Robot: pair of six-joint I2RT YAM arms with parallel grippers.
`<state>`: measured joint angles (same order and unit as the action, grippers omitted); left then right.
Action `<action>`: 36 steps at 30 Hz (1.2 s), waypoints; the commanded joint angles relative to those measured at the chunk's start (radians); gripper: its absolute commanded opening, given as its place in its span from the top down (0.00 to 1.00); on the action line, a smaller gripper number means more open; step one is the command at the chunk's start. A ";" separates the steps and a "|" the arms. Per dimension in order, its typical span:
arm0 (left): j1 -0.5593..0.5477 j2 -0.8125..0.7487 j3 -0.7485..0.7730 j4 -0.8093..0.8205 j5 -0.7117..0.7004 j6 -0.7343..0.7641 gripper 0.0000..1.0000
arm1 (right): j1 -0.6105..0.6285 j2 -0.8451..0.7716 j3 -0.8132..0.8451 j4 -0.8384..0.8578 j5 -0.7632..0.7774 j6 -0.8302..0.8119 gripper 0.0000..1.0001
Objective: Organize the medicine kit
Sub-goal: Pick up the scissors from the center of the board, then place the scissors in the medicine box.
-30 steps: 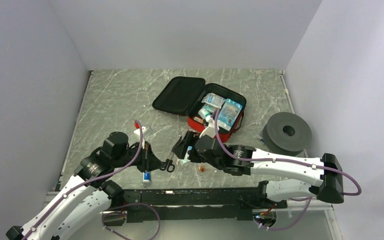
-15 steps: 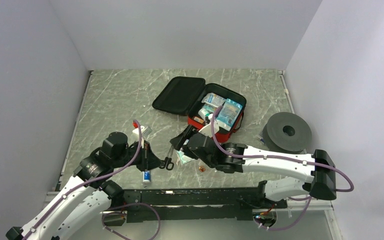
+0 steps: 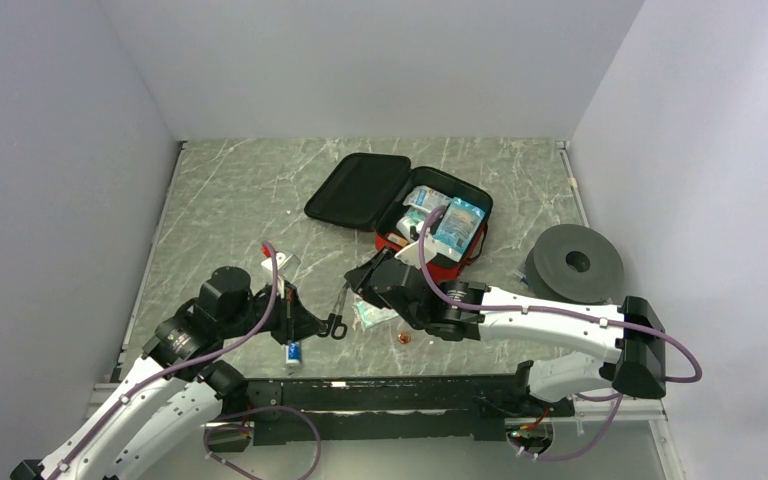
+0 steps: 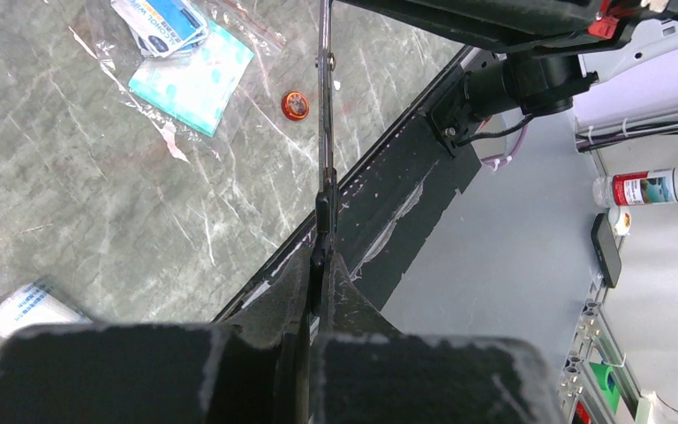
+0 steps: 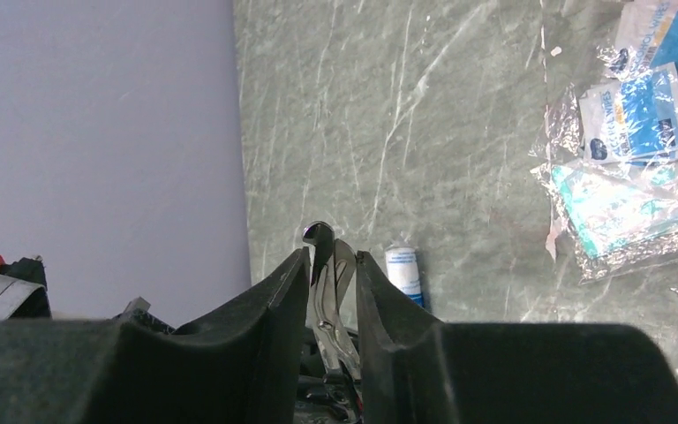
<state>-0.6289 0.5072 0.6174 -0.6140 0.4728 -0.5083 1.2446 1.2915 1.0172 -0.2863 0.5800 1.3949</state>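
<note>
The medicine kit (image 3: 457, 270), a red zip case, lies open at the back centre. Its black lid (image 3: 358, 190) is flat and packets fill the base. The scissors (image 3: 341, 305) hang between both grippers above the near table. My left gripper (image 3: 315, 325) is shut on the black handle end; in the left wrist view the scissors' (image 4: 324, 132) blades run straight away from that gripper (image 4: 322, 256). My right gripper (image 3: 358, 284) has its jaws closed in on the steel blades (image 5: 328, 283), which fill the gap between its fingertips (image 5: 331, 256).
A clear bag of teal and blue packets (image 3: 372, 314) lies under the right wrist. A small orange disc (image 3: 404, 338) and a white-blue tube (image 3: 293, 352) are near the front edge. A grey round disc (image 3: 572, 262) stands at the right.
My right gripper has moved towards the back over the scissors' blades and its jaws have narrowed from wide open onto them. The left gripper kept its hold, shifting slightly.
</note>
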 commanded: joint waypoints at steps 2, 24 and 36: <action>0.000 -0.007 0.028 0.022 0.011 0.024 1.00 | -0.004 -0.001 0.033 0.051 0.020 -0.009 0.83; 0.000 0.005 0.053 0.009 0.027 0.031 1.00 | -0.019 -0.071 0.018 0.006 -0.047 -0.186 0.36; 0.001 -0.003 0.038 0.054 0.149 0.031 1.00 | -0.137 -0.364 -0.202 0.172 -0.415 -0.618 0.33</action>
<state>-0.6289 0.5140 0.6277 -0.6140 0.5472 -0.4900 1.1782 1.0344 0.9020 -0.2432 0.4004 0.9844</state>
